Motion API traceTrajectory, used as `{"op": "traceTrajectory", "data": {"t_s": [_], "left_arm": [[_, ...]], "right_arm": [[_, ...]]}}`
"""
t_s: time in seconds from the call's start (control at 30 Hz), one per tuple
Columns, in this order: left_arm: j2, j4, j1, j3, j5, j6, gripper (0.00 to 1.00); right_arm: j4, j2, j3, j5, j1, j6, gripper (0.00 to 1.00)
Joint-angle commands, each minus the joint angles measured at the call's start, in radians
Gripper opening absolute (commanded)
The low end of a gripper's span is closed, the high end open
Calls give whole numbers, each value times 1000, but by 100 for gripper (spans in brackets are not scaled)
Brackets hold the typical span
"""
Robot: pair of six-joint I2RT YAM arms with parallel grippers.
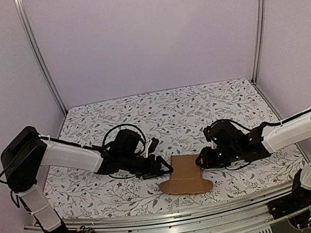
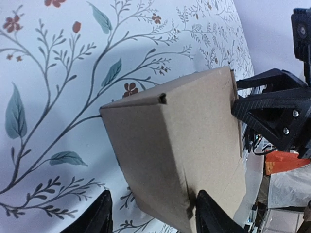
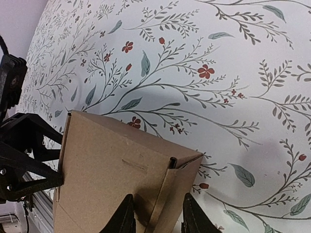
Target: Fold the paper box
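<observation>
The paper box (image 1: 184, 175) is a brown cardboard sheet, partly folded, lying near the table's front edge between both grippers. My left gripper (image 1: 162, 166) is at its left edge. In the left wrist view the left gripper (image 2: 153, 217) is open around a raised folded side of the box (image 2: 184, 136); one fingertip (image 2: 206, 213) touches the cardboard, while the other (image 2: 102, 216) stands clear of it. My right gripper (image 1: 202, 161) is at the right edge. In the right wrist view the right gripper (image 3: 156, 218) is partly open around the box's (image 3: 112, 165) folded side wall.
The table (image 1: 161, 115) has a floral-patterned cloth. White walls with metal corner posts (image 1: 37, 52) enclose it on three sides. A metal rail (image 1: 172, 218) runs along the front edge just below the box.
</observation>
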Motion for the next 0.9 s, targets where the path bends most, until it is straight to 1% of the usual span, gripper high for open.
{"op": "traceTrajectory", "data": {"t_s": [0.0,0.13,0.33,0.43,0.6,0.8,0.87], "left_arm": [[-29,88,33,-71,23,-57,62],[-19,227,49,-141,81,-114,71],[71,493,69,-188,196,-220,82],[125,603,68,-190,233,-268,99],[198,687,70,-195,238,-310,100],[288,851,71,-199,265,-402,100],[306,867,70,-196,270,-413,100]], "right_arm": [[-28,41,-10,8,1,-28,31],[-13,35,-38,8,1,-22,31],[5,22,-85,0,-1,-26,29],[21,10,-108,-8,-1,-27,29],[23,-15,-137,-19,-1,-28,28],[23,-45,-188,-17,0,-17,26],[49,-57,-207,-13,0,-13,26]]}}
